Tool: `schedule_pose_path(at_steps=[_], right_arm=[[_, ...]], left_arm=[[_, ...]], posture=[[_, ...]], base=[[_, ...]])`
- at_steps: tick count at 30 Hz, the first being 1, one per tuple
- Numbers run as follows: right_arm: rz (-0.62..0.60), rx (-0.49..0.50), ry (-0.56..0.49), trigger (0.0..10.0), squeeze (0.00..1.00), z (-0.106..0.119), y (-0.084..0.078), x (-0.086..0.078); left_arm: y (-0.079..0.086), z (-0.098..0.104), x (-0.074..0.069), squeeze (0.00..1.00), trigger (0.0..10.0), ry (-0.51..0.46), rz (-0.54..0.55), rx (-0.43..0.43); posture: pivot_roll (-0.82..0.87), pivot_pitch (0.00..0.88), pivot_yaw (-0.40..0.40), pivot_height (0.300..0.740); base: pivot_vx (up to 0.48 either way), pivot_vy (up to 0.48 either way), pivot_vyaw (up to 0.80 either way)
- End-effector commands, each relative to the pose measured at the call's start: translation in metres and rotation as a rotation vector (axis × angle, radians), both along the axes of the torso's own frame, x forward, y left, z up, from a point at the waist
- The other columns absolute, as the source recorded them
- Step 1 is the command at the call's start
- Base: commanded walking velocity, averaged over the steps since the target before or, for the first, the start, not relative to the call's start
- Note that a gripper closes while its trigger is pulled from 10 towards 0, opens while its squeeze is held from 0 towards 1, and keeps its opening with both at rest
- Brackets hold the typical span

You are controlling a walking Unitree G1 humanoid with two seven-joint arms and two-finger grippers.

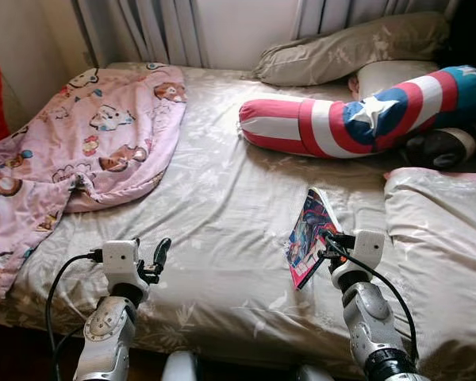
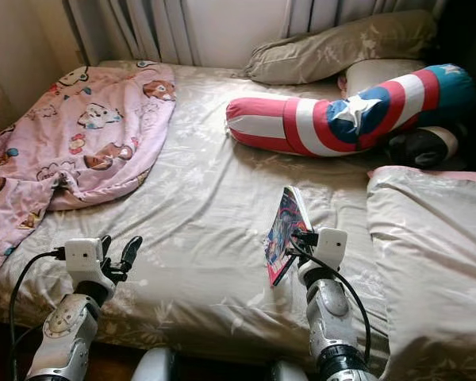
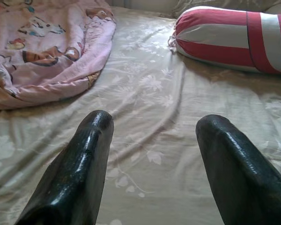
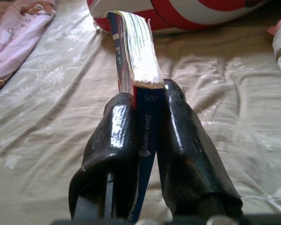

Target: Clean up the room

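My right gripper [image 1: 330,244] is shut on a colourful comic book [image 1: 308,236], holding it on edge above the beige bed sheet [image 1: 222,214]. In the right wrist view the book [image 4: 133,51] stands clamped between both black fingers [image 4: 114,140], its spine and page edges facing the camera. My left gripper [image 1: 160,255] hovers open over the near left part of the bed, with nothing between its fingers [image 3: 79,164]. A pink cartoon-print blanket [image 1: 79,143] lies crumpled at the bed's left side.
A red, white and blue shield-pattern bolster [image 1: 357,115] lies across the right of the bed, beige pillows [image 1: 349,48] behind it. A folded beige cover [image 1: 440,254] sits at the right. Curtains [image 1: 151,32] hang behind. A dark object [image 1: 436,147] rests beside the bolster.
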State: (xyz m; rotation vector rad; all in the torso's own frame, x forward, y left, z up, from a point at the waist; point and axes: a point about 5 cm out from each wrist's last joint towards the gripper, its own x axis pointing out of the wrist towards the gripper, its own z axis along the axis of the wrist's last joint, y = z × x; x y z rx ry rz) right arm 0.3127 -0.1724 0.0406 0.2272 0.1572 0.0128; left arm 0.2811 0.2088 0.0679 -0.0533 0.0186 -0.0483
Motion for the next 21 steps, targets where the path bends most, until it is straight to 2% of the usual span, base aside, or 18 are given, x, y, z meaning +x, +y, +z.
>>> schedule_pose_path(at_steps=[1, 3, 10, 17, 20, 21], right_arm=[[-0.047, -0.013, -0.051, 10.0, 0.0, 0.011, -0.01, 0.006], [-0.09, -0.016, -0.051, 10.0, 0.0, 0.012, -0.017, 0.007], [-0.111, -0.007, -0.052, 10.0, 0.0, 0.012, -0.021, 0.007], [-0.096, 0.013, -0.043, 10.0, 0.0, 0.01, -0.018, 0.008], [-0.102, 0.046, -0.035, 10.0, 0.0, 0.008, -0.018, 0.008], [-0.118, 0.106, -0.017, 10.0, 0.0, 0.006, -0.018, 0.008]], left_arm=[[0.003, 0.0, -0.003, 0.0, 10.0, 0.011, -0.006, 0.015], [0.004, 0.0, -0.004, 0.0, 10.0, 0.014, -0.007, 0.02], [0.005, 0.0, -0.006, 0.0, 10.0, 0.019, -0.015, 0.022], [0.004, 0.001, -0.006, 0.0, 10.0, 0.02, -0.03, 0.026], [0.004, 0.0, -0.007, 0.0, 10.0, 0.022, -0.031, 0.029], [0.006, 0.0, -0.009, 0.0, 10.0, 0.024, -0.031, 0.033]], posture=[[0.09, 0.077, 0.011, 0.658], [0.08, 0.077, 0.018, 0.658], [0.09, 0.08, 0.027, 0.658], [0.1, 0.076, 0.033, 0.658], [0.1, 0.076, 0.035, 0.658], [0.11, 0.077, 0.037, 0.658]], base=[[0.292, 0.0, 0.0], [0.302, 0.0, 0.0], [0.314, 0.0, 0.0], [0.0, 0.0, 0.0], [0.0, 0.0, 0.0], [0.0, 0.0, 0.0]])
